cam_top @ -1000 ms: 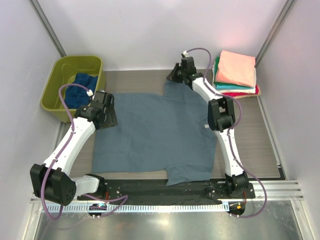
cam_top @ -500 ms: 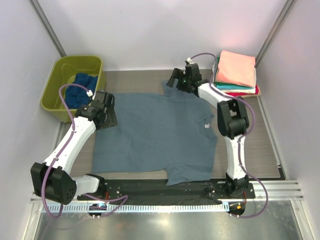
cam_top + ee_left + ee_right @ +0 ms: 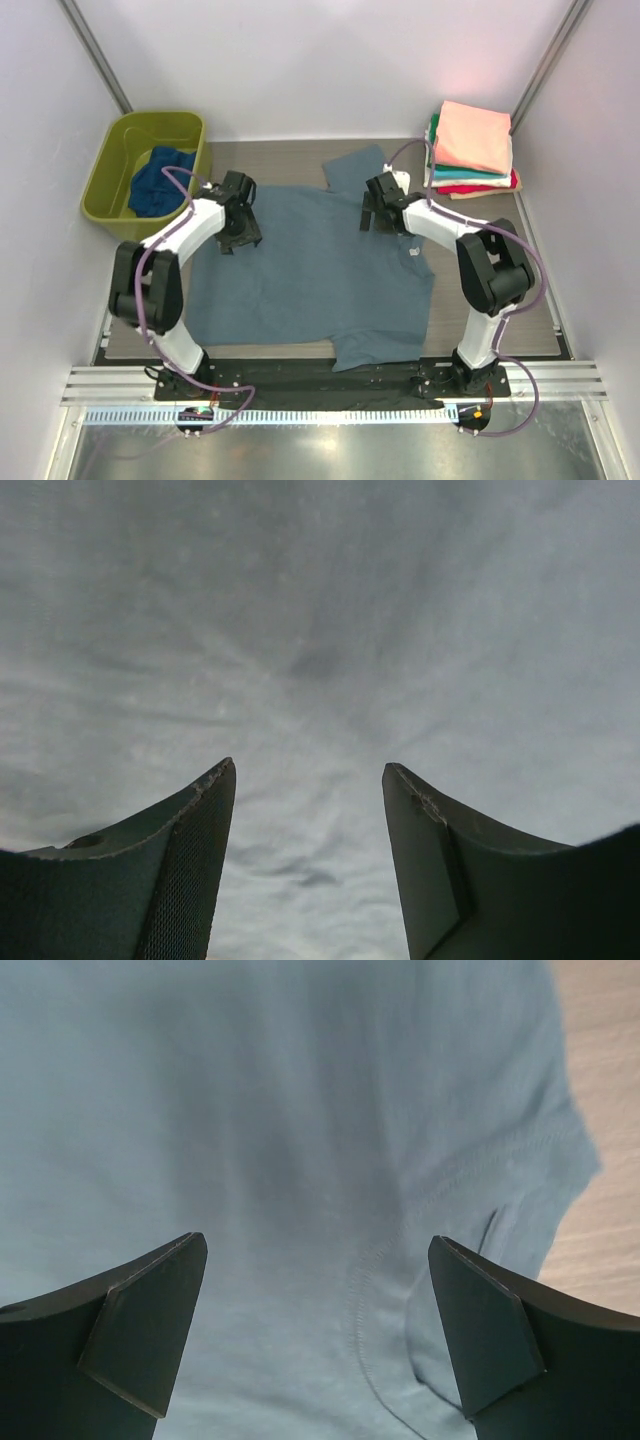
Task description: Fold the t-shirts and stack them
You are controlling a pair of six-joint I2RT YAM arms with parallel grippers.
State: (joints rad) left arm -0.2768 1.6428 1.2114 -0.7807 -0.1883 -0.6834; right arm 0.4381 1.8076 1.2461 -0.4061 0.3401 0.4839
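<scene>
A dusty grey-blue t-shirt lies spread flat across the middle of the table, with one sleeve at the far edge. My left gripper hovers over its far left part. In the left wrist view that gripper is open, with only grey-blue cloth under the gap. My right gripper hangs over the far right part of the shirt. It stands wide open above a sleeve seam, holding nothing. Folded t-shirts are stacked at the far right, salmon pink on top.
An olive-green tub stands at the far left and holds a crumpled dark navy t-shirt. Bare wood table shows beside the sleeve. White walls close in the far side and both flanks. The black rail with the arm bases runs along the near edge.
The right gripper has opened, let go of the far sleeve and drawn back over the shirt. The left gripper has moved right from the shirt's left edge onto the cloth.
</scene>
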